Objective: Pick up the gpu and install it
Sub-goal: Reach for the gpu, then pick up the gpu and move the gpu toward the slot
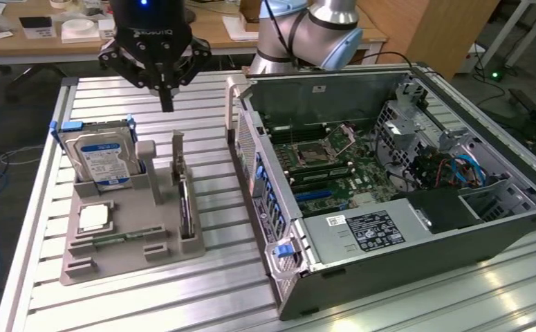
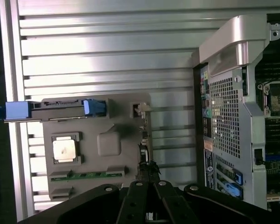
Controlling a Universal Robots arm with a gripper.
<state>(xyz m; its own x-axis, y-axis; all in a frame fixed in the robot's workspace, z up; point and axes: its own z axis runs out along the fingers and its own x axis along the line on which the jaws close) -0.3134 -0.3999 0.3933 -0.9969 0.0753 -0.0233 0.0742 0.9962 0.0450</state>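
Slatted aluminium tabletop (image 1: 111, 308) in a workshop is pictured with parts laid out beside an opened computer; the gpu (image 1: 187, 204), a thin dark card, is seen standing on its long edge in a slot along one side of a grey holder tray (image 1: 129, 259) at the lower left of the exterior view, with its grey metal bracket (image 1: 177, 149) raised upright at the far end; the card has not been lifted. Close by in the same tray, a small square processor chip (image 1: 95, 218) is laid flat; a green memory stick (image 1: 111, 242) is seated just below it in the frame; a blue-labelled hard drive (image 1: 106, 160) is propped on edge behind. Above the tray, at the upper left of the exterior view, the black gripper (image 1: 166, 104) is held pointing down with its fingers pressed together on nothing, well apart from the card; in the wrist view the fingers are seen lined up with the card's thin edge. At the exterior view's right, the computer case (image 1: 526, 211) is laid on its side with the panel off and the motherboard (image 1: 328, 166) exposed; behind it, the robot arm (image 1: 319, 34) and wooden desks (image 1: 203, 31) are visible.
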